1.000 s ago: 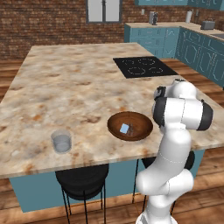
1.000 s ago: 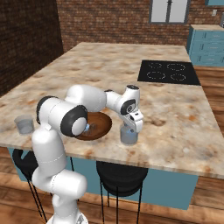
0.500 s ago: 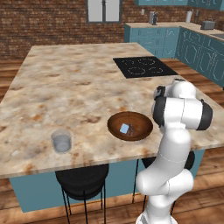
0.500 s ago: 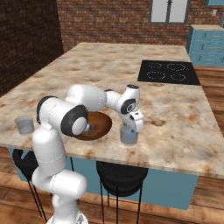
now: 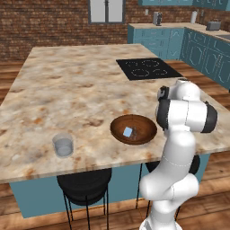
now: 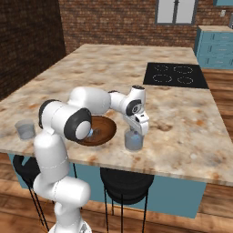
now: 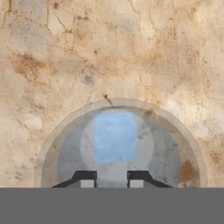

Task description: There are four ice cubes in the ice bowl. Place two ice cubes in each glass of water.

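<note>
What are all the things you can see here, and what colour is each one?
Glasses of water: two, clear pale blue; one under the gripper, one near the counter's left front edge.
Ice bowl: one, dark brown, between the glasses.
Ice cubes: one pale blue in the bowl; one blue in the glass under the gripper.
Counter: one, tan marble.
Cooktop: one, black, far right of counter.
Stools: two, black, under the counter.
Cabinets: teal, behind.
Gripper: one, dark tips close together above the glass.

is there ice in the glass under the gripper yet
Yes. In the hand view a pale blue ice cube lies inside the glass, just beyond the gripper.
</note>
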Controlling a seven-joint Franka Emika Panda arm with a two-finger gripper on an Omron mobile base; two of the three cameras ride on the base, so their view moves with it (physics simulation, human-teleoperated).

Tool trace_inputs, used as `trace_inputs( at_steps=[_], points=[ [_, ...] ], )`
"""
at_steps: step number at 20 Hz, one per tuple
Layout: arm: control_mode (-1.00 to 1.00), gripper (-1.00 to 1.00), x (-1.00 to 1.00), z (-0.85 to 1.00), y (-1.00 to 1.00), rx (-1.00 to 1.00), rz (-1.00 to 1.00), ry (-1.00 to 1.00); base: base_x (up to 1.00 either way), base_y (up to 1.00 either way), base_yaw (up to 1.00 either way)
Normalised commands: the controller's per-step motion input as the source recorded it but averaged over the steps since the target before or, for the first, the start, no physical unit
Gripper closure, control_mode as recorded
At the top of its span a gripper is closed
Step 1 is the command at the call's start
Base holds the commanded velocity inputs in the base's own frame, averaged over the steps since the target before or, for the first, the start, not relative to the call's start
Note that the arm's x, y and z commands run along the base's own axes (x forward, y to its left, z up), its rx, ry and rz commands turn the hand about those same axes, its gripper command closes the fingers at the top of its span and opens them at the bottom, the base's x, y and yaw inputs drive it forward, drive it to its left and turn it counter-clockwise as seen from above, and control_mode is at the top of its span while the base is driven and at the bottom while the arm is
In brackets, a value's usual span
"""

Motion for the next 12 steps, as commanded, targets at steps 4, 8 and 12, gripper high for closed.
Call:
trace_inputs(
  at_steps=[4,8,12],
  points=[
    [-1.0,-1.0,-0.32,0.25,0.69,0.0,0.02,0.0,0.0,0.0,0.0],
    [-1.0,-1.0,-0.06,0.55,0.94,-0.03,0.04,0.0,0.0,0.0,0.0],
    [-1.0,-1.0,0.0,0.5,0.85,-0.02,0.11,0.0,0.0,0.0,0.0]
  ],
)
